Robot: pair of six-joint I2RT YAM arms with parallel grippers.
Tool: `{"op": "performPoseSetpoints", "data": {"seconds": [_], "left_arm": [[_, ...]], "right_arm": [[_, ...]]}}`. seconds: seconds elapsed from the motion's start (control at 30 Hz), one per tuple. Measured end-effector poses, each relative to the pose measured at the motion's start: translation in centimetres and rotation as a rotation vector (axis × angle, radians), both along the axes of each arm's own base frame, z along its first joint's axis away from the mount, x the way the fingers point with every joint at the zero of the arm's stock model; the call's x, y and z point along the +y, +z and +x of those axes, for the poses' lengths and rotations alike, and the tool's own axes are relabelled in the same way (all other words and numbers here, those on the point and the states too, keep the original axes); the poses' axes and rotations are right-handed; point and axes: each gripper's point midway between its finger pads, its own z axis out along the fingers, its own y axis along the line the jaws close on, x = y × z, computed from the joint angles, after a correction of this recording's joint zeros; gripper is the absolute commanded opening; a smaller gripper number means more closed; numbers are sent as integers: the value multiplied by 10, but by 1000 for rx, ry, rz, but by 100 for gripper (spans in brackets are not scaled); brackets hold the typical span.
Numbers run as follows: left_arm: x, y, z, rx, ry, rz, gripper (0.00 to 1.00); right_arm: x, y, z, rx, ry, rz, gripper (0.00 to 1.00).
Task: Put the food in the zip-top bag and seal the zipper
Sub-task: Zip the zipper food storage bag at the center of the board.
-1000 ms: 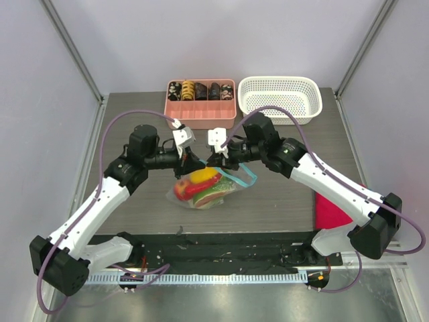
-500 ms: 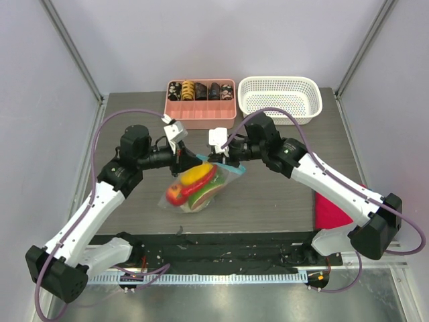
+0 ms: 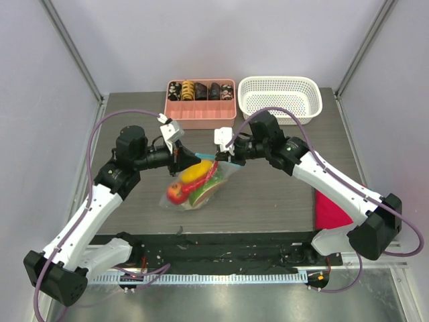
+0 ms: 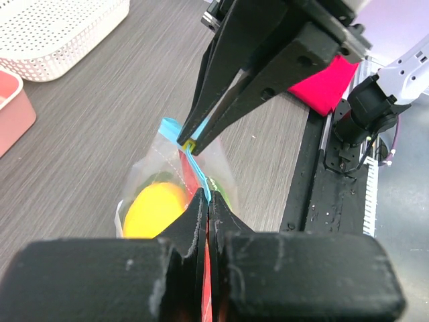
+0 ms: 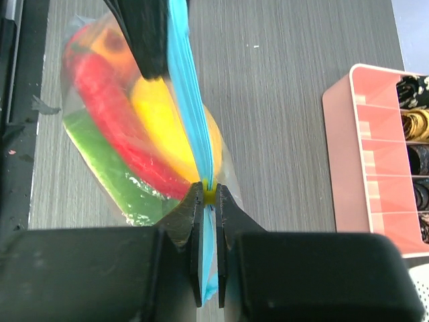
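The clear zip-top bag (image 3: 193, 188) hangs between my grippers just above the table. Inside it are a yellow piece (image 3: 194, 173), a red chili (image 5: 110, 111), green lettuce (image 5: 110, 168) and a red tomato (image 3: 173, 193). My left gripper (image 3: 181, 159) is shut on the left end of the light-blue zipper (image 3: 205, 157). My right gripper (image 3: 222, 158) is shut on the zipper's right part, its jaws clamped on a small yellow slider (image 5: 210, 195). In the left wrist view my left gripper (image 4: 204, 198) pinches the zipper (image 4: 196, 164), with the right gripper (image 4: 188, 143) just beyond it.
A pink compartment tray (image 3: 201, 115) with dark roll-shaped pieces and a white lattice basket (image 3: 280, 96) stand at the back. A red cloth (image 3: 330, 209) lies at the right near the right arm. A black rail runs along the near edge.
The left gripper has pulled left with the bag. The grippers have drawn apart along the zipper, and the loose blue end right of the right gripper has shortened.
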Motion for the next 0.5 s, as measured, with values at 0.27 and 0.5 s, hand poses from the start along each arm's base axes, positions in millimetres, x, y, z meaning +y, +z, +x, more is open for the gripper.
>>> {"op": "performPoseSetpoints", "data": {"seconds": [0.27, 0.5], "left_arm": [[2, 4, -1, -13, 5, -6, 0], [5, 6, 0, -19, 15, -10, 0]], "right_arm": [[-17, -13, 11, -4, -20, -37, 3], [-30, -30, 15, 1, -28, -81, 3]]}}
